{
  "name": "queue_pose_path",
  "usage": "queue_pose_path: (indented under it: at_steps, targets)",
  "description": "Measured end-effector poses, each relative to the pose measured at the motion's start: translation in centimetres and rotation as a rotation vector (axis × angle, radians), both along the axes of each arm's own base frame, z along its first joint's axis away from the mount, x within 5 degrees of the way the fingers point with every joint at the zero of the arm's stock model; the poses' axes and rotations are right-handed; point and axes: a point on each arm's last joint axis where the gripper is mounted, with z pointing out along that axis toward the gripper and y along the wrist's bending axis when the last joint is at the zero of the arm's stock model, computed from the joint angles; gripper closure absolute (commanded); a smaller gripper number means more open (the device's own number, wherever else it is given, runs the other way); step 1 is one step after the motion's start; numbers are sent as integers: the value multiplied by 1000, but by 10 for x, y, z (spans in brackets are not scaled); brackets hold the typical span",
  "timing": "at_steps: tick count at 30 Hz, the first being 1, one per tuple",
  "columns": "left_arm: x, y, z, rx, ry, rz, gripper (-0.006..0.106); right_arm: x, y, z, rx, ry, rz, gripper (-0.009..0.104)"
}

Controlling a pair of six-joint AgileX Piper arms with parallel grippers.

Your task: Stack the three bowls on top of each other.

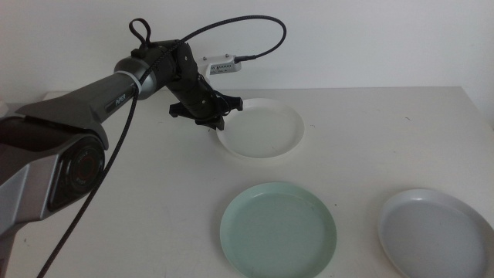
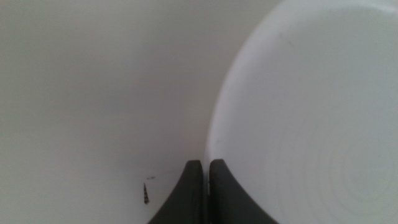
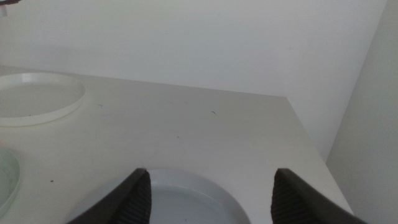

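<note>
Mint green bowl [image 1: 279,228] near table's [image 1: 386,123] front edge, pale grey-blue bowl [image 1: 436,232] toward front right corner, apart. White bowl [image 1: 261,128] farther back, mid-table. Left gripper [image 1: 216,120] at its left rim, jaws pinched shut on that rim. Right gripper [image 3: 205,190] part open, short of grey-blue bowl, holding nothing.

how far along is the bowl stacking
Nothing is stacked yet: all three bowls lie apart on the table. In hand: the left gripper is shut on the white bowl's rim. The right gripper waits part open, short of the grey-blue bowl. The green bowl is untouched.
</note>
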Motion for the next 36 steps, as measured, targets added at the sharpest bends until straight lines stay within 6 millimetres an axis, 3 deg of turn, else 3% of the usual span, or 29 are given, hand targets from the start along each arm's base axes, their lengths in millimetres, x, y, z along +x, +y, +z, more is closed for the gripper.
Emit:
queue_pose_path:
  at_steps: [4, 10, 14, 18, 24, 28, 36]
  targets:
    - [-3, 0, 10, 8, -3, -27, 100, 0, 0, 0, 0, 0, 0, 46]
    - [-16, 4, 56, 9, -41, -60, 100, 0, 0, 0, 0, 0, 0, 46]
    - [-34, 7, 87, -2, -68, -62, 100, 0, 0, 0, 0, 0, 0, 46]
    - [-62, 7, 107, -1, -67, -76, 100, 0, 0, 0, 0, 0, 0, 46]
    - [-112, -3, 118, -3, -75, -115, 100, 0, 0, 0, 0, 0, 0, 46]
    - [-144, -7, 115, -8, -70, -126, 100, 0, 0, 0, 0, 0, 0, 46]
    - [-188, -8, 87, -5, -22, -126, 100, 0, 0, 0, 0, 0, 0, 46]
